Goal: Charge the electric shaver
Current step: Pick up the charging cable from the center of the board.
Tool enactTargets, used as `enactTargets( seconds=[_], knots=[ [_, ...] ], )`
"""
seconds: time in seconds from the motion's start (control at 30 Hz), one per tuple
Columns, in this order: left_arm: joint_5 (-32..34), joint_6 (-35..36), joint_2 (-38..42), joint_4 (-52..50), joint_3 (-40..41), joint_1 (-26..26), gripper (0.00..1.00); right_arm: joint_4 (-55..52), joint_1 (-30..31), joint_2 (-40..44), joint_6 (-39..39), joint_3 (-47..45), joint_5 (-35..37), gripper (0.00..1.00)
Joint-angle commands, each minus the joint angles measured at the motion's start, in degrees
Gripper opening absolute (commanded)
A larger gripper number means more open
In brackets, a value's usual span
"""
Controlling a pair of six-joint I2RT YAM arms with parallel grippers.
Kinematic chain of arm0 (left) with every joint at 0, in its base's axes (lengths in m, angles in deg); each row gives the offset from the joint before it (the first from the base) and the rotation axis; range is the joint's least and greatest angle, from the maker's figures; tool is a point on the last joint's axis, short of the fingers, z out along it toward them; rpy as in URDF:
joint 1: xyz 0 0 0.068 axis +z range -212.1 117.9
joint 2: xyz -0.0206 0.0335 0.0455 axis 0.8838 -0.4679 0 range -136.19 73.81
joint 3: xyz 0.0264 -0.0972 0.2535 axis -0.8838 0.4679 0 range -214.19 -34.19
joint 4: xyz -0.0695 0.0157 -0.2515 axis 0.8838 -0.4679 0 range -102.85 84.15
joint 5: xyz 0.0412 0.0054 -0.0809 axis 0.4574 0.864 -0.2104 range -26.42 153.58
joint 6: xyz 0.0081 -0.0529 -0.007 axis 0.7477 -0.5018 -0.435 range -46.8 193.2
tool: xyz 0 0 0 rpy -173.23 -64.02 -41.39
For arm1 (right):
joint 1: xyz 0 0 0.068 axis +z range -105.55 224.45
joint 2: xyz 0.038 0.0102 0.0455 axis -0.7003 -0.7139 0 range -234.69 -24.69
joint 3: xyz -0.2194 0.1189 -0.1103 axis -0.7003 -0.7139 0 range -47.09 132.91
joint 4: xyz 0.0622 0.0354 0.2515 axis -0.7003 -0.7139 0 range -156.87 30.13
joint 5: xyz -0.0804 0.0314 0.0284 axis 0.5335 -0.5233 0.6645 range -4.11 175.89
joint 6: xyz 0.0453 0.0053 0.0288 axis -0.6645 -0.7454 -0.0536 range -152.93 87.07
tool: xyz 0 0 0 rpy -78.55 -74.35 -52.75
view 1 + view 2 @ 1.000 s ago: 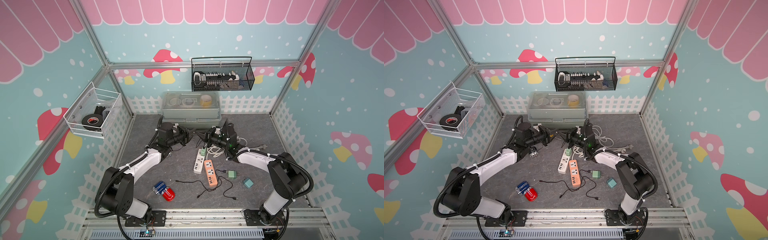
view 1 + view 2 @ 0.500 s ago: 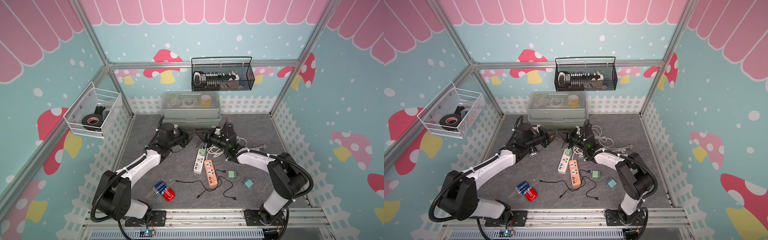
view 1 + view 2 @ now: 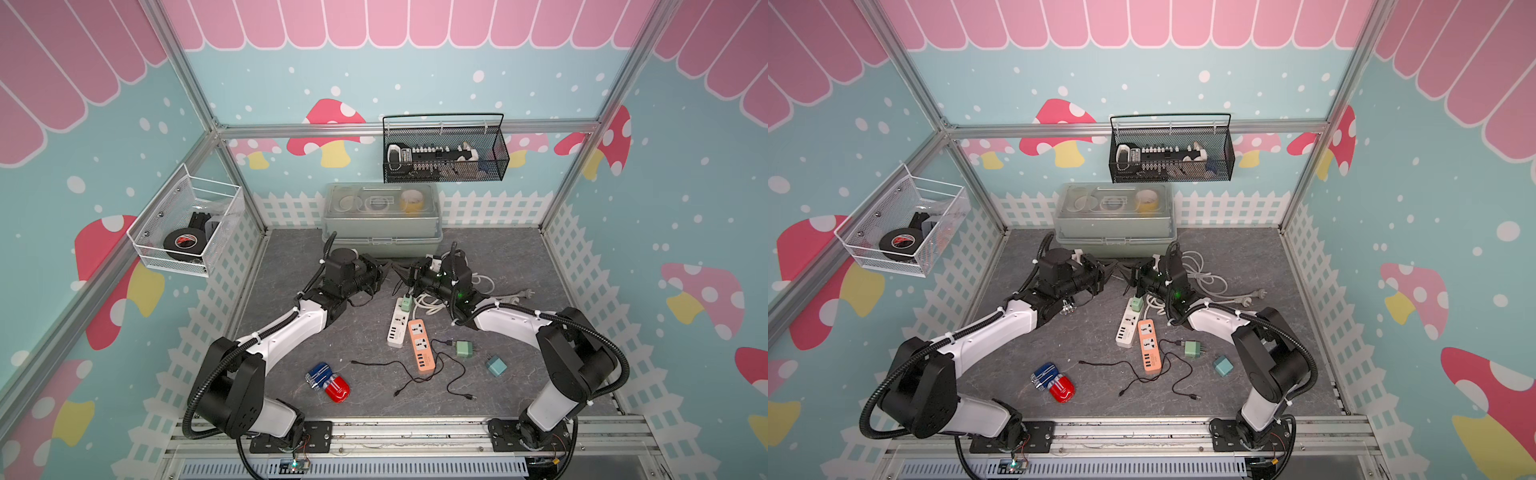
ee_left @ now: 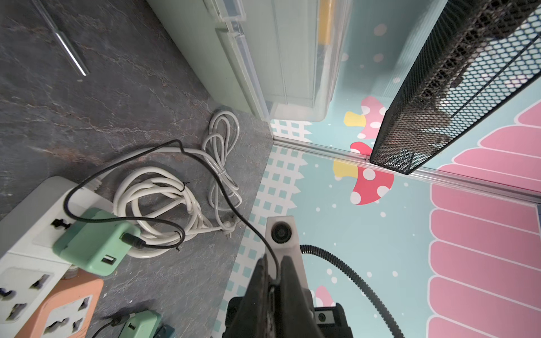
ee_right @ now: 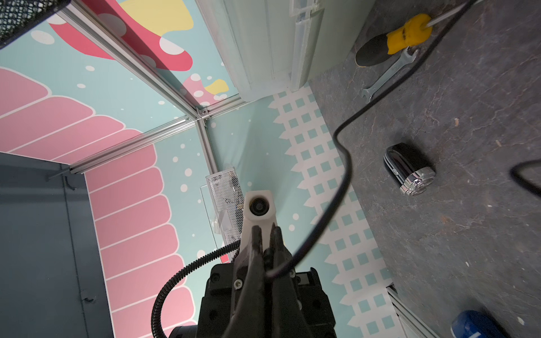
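Now both pairs of jaws tight on one black cable (image 5: 349, 171); one shaver (image 5: 409, 172), two power strips (image 3: 422, 351).

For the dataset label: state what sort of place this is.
Probably a staged robot test cell, not a real room: an aluminium frame carries printed mushroom wallpaper, and the left arm and right arm are bolted to a front rail.
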Motion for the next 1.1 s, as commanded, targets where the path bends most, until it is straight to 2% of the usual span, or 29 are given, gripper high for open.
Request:
enactTargets(
  seconds=[0.0,0.2,0.27,0.4,0.47,0.53,0.67,0.77,0.97,1.07],
  knots=[
    [1.02,0.55,-0.57,1.06,-1.24,-0.48,0.1,1.87,0.56,1.1,-1.21,-0.25,1.09,0.0],
    [1.45,0.95,-0.72,0.52,-1.41,-0.55,0.07,1.97,1.37,0.95,-2.02,0.04,0.99,0.0],
    [1.42,1.06,-0.98,0.86,-1.44,-0.56,0.0,2.22,1.84,1.08,-2.38,-0.02,1.33,0.0],
    [1.35,1.41,-0.92,-0.32,-1.72,-0.4,0.0,2.27,2.02,1.52,-1.97,-0.11,1.41,0.01],
    [-0.36,1.49,-0.74,-1.07,-2.24,0.1,0.0,2.42,1.6,2.0,-1.16,-0.76,0.92,0.19],
    [-3.67,1.45,-0.98,-2.21,-3.28,1.27,0.0,1.42,0.44,2.42,0.82,-1.2,-1.16,0.31],
    [-13.04,0.93,-2.0,-2.49,-5.1,4.61,0.0,7.34,-2.06,-0.67,2.0,-0.46,-9.0,0.39],
    [-18.78,1.58,-2.78,-4.57,-6.62,6.11,0.0,10.92,-2.17,-2.03,1.05,-0.07,-11.35,0.43],
    [-23.36,3.26,-2.4,-7.58,-6.77,8.18,0.0,16.83,-2.21,-5.38,-2.52,0.86,-11.99,0.4],
    [-23.85,3.41,-2.49,-8.15,-7.0,8.31,0.0,18.03,-2.21,-6.55,-3.53,1.82,-12.38,0.31]
  ],
)
